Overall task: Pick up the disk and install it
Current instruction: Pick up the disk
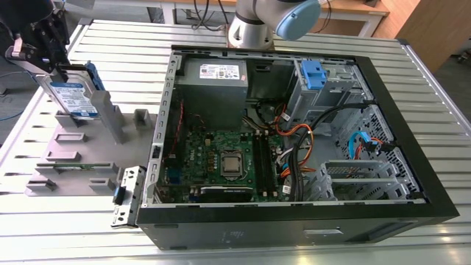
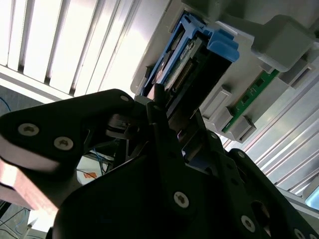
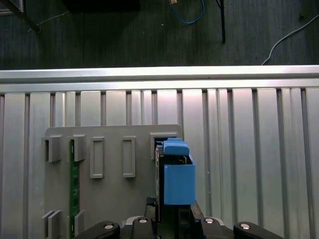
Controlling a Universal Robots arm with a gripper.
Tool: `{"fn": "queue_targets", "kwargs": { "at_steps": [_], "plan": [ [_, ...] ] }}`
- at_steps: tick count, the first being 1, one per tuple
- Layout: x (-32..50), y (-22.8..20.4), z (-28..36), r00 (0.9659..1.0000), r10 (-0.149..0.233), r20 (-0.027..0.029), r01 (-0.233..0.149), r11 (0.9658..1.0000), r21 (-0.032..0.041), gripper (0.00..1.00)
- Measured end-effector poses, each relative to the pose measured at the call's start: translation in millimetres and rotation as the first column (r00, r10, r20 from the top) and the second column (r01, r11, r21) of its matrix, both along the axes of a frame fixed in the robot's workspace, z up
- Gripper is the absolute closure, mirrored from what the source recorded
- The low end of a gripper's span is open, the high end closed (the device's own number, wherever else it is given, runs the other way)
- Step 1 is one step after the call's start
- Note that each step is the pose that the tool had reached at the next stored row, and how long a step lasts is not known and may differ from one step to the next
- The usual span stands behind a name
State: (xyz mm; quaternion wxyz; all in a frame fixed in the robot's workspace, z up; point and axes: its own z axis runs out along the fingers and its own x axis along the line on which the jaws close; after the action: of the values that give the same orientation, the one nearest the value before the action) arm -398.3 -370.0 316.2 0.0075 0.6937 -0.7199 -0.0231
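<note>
1 disk (image 1: 74, 96) upright in 1 end effector (image 3: 170, 214), w/ 1 grey rack (image 1: 74, 155) beneath

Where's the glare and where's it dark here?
Exterior view: the table glares in patches, and the computer case is shadowed inside. Second wrist view: slats blow out white behind the dark gripper. First wrist view: even light on the disk.

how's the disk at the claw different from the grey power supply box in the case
The disk is thin, blue-railed and stands on edge outside the case, gripped by the claw; the power supply box is bulky, plain grey and sits inside the case. Both are metal with a label.
</note>
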Motion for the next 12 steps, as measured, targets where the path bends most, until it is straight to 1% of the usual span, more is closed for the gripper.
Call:
{"fn": "queue_targets", "kwargs": {
  "at_steps": [4, 12],
  "plan": [
    [0.0, 0.0, 1.5, 1.0000, 0.000, -0.0003, 0.000, 1.0000, -0.0002, 0.65],
    [0.0, 0.0, 9.4, 1.0000, 0.000, 0.0000, 0.000, 1.0000, -0.0001, 0.65]
  ]
}}
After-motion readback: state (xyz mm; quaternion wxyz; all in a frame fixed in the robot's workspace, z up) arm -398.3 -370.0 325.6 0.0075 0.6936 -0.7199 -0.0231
